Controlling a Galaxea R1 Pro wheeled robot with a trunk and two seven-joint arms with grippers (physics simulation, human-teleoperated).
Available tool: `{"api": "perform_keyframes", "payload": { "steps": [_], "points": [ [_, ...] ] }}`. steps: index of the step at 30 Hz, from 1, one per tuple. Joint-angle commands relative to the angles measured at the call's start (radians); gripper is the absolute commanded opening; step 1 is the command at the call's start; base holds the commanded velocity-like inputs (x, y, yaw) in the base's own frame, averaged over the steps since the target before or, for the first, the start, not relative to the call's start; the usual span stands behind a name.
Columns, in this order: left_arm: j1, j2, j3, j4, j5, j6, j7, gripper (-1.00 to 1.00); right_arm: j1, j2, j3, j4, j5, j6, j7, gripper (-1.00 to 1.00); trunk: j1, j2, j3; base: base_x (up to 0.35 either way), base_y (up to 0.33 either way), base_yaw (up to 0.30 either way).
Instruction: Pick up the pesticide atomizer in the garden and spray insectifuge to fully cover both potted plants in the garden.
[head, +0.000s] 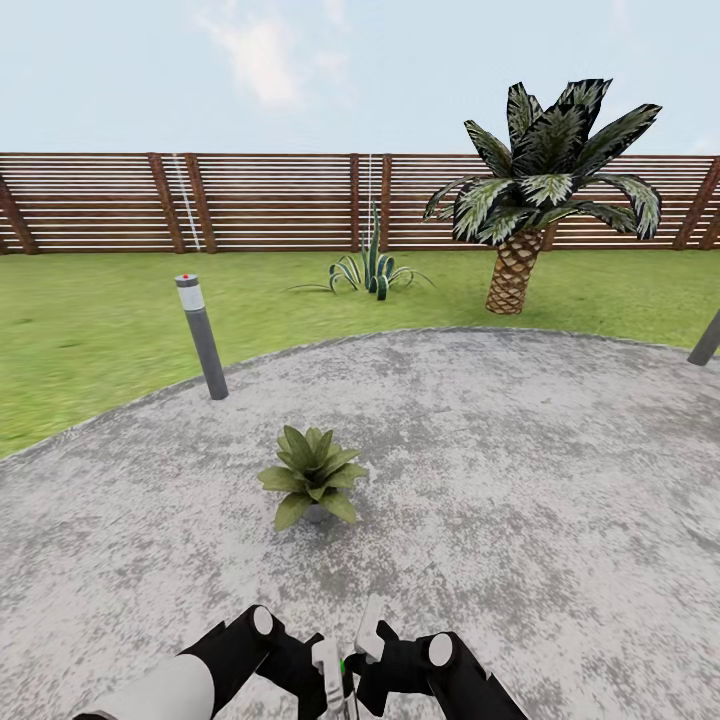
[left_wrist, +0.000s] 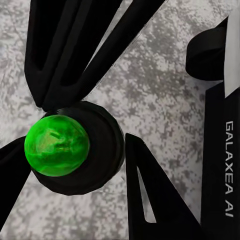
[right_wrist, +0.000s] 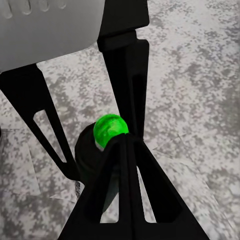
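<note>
**Left gripper** (head: 328, 672): mine, low in front of me in the head view, nosed up against the right gripper (head: 371, 640). The fingers of both crowd around one object. I cannot tell whether my left jaws are closed on it or merely beside it, and the same holds for the right.

**Pesticide atomizer** (left_wrist: 102, 150): a dark round body with a bright green knob. It sits among the black fingers, above the patio (head: 560, 480) rather than on it. I take it as picked up, so that step is done.

**Potted plant** (head: 312, 478): a low green rosette standing upright on the grey patio, ahead of the grippers and apart from them. I see no spray or wetting on the leaves, and I judge it untreated.

**Second potted plant**: location unrecorded here. Both plants are left to cover.

**Surroundings**: a bollard lamp (head: 201, 337) at the patio edge, with an agave (head: 370, 272) and a palm (head: 530, 190) on the lawn (head: 90, 330) before the slatted fence (head: 270, 200).

**Next step, as I judge it**: bring the nozzle over the rosette and spray.
</note>
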Motion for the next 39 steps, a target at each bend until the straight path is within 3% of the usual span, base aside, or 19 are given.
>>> {"api": "perform_keyframes", "payload": {
  "steps": [1, 7, 15, 26, 34, 35, 37, 38, 39],
  "points": [
    [-0.001, 0.002, 0.003, -0.001, -0.010, -0.009, -0.001, -1.00, 0.000, 0.000, -0.001, -0.001, 0.010, -0.005, 0.002, -1.00, 0.000, 0.000, -0.001, 0.000, 0.000, 0.000],
    [-0.002, 0.018, 0.000, 0.000, -0.019, -0.007, 0.001, -1.00, 0.000, 0.000, -0.001, -0.002, 0.010, -0.005, 0.002, -1.00, 0.000, 0.000, -0.001, 0.000, 0.000, 0.000],
    [-0.003, 0.152, -0.003, 0.001, -0.023, -0.005, 0.002, -1.00, 0.000, 0.000, -0.001, -0.001, 0.010, -0.004, 0.002, -1.00, 0.000, 0.000, -0.001, 0.000, 0.000, 0.000],
    [-0.005, 0.276, 0.001, 0.001, -0.023, -0.004, 0.004, -1.00, 0.000, 0.000, -0.008, 0.006, 0.013, -0.004, 0.002, -1.00, 0.000, 0.000, -0.001, 0.000, 0.000, 0.000],
    [0.001, 0.292, 0.006, 0.002, -0.015, 0.000, 0.023, -1.00, 0.000, 0.000, -0.022, 0.005, 0.015, -0.005, -0.004, -1.00, 0.000, 0.000, -0.001, 0.000, 0.000, 0.000],
    [0.001, 0.292, 0.014, 0.003, -0.012, 0.001, 0.045, -1.00, 0.000, 0.000, -0.044, 0.004, 0.015, -0.005, -0.008, -1.00, 0.000, 0.000, -0.001, 0.000, 0.000, 0.000],
    [0.002, 0.289, 0.046, 0.004, -0.001, 0.003, 0.097, -1.00, 0.000, -0.013, -0.124, 0.004, 0.015, -0.005, -0.019, -1.00, 0.000, 0.000, -0.001, 0.000, 0.000, 0.000],
    [0.003, 0.286, 0.079, 0.007, 0.007, 0.003, 0.131, -1.00, 0.000, -0.020, -0.196, 0.005, 0.015, -0.006, -0.028, -1.00, 0.000, 0.000, -0.001, 0.000, 0.000, 0.000],
    [0.004, 0.283, 0.152, 0.012, 0.022, 0.003, 0.172, -1.00, 0.000, -0.036, -0.333, 0.006, 0.017, -0.006, -0.042, -1.00, 0.000, 0.000, -0.001, 0.000, 0.000, 0.000]
  ]
}}
